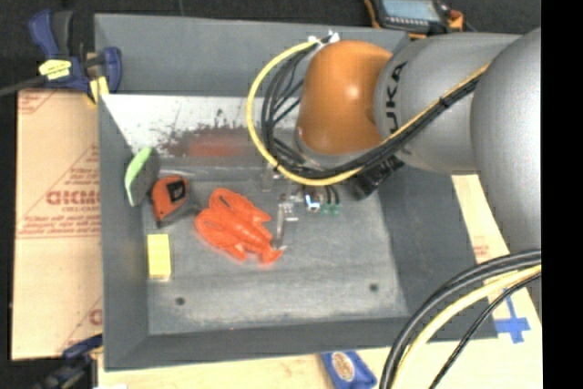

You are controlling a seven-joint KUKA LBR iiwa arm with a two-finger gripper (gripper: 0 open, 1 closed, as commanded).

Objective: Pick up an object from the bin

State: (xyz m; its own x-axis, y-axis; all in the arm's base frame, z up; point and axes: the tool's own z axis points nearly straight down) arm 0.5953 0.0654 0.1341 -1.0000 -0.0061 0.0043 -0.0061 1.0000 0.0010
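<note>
We count four things: one orange toy (235, 228) mid-bin, one tape measure (169, 197), one green piece (138, 175), one yellow block (158, 256) (those three further left). Gripper (282, 228) sits at the toy's right edge; we can't tell its opening.

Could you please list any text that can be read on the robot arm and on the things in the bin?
"UKA": on the grey robot arm, beside its orange cover.
On the small orange-and-black boxy thing: a dark label, too small to read.
Nothing else there is readable.
</note>
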